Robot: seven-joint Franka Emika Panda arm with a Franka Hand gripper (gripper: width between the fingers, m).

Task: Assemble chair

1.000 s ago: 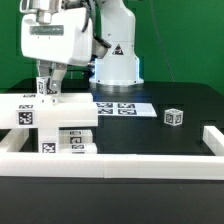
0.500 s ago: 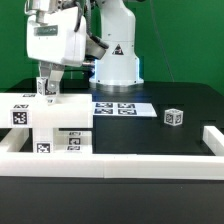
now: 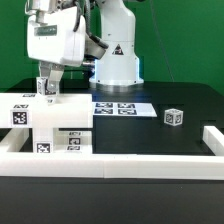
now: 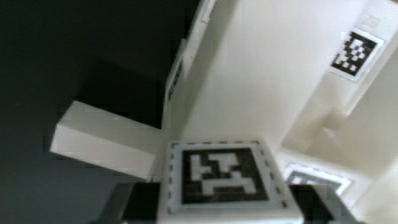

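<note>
The gripper (image 3: 47, 90) clenched an upright matte white blocky tagged chair part (image 3: 44, 115) near the black worktop's (image 3: 160, 135) front edge; a small tagged cube (image 3: 174, 117) sat well apart

No words or numbers can be read; black-and-white square tags mark the chair parts (image 3: 45, 125), the marker board (image 3: 122, 109) and a small cube (image 3: 174, 117). A triangular sign, perhaps a warning, sits on the robot base (image 3: 117, 62).

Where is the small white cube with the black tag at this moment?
The small cube lies alone on the black table at the exterior view's right, just right of the marker board, well apart from the chair parts.
</note>
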